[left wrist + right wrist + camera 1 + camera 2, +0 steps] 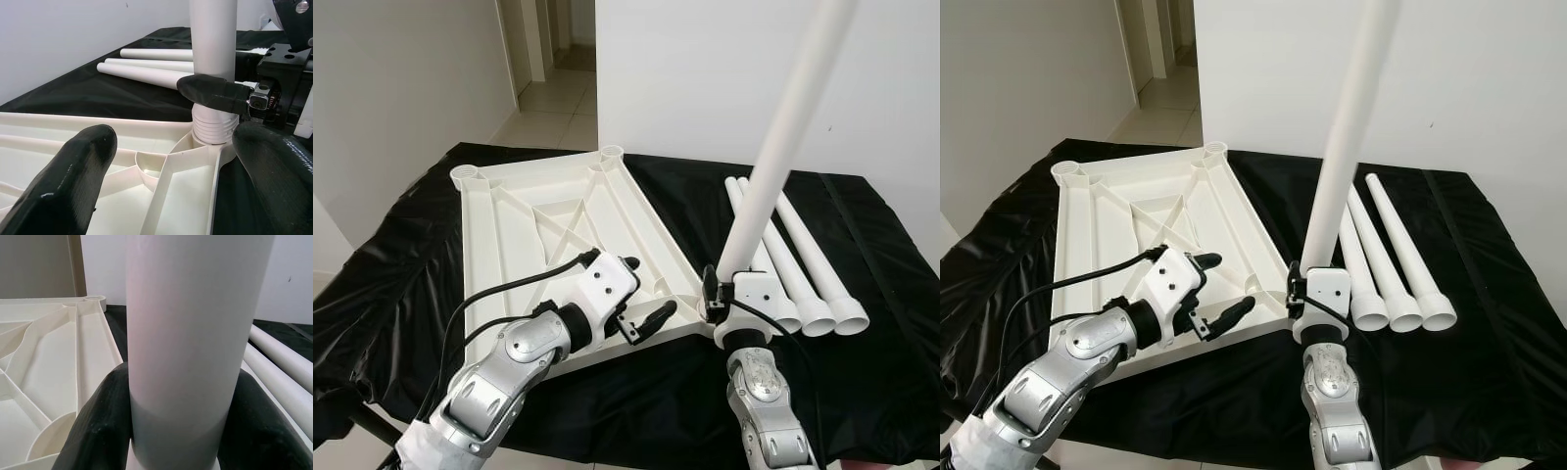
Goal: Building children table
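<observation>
The tabletop panel is plain white, as are the upright leg and the three spare legs. The cloth over the table is glossy black. Both arms are silver, each end effector black-fingered with a white housing.

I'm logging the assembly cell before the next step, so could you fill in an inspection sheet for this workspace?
Surface: table under a black cloth, creased, draped over the edges.
Job's things: white tabletop lying underside up, ribs showing; one white leg standing upright in its near corner socket by the right arm; three spare legs lying side by side on the cloth beyond it.
Clutter: nothing seen.
Grippers: right gripper shut on the leg just above its threaded end; left gripper open, over the tabletop near that corner, holding nothing.
Cables: black cable looping along the left arm; another on the right wrist.
Surroundings: white walls, open doorway with tiled floor beyond.
</observation>
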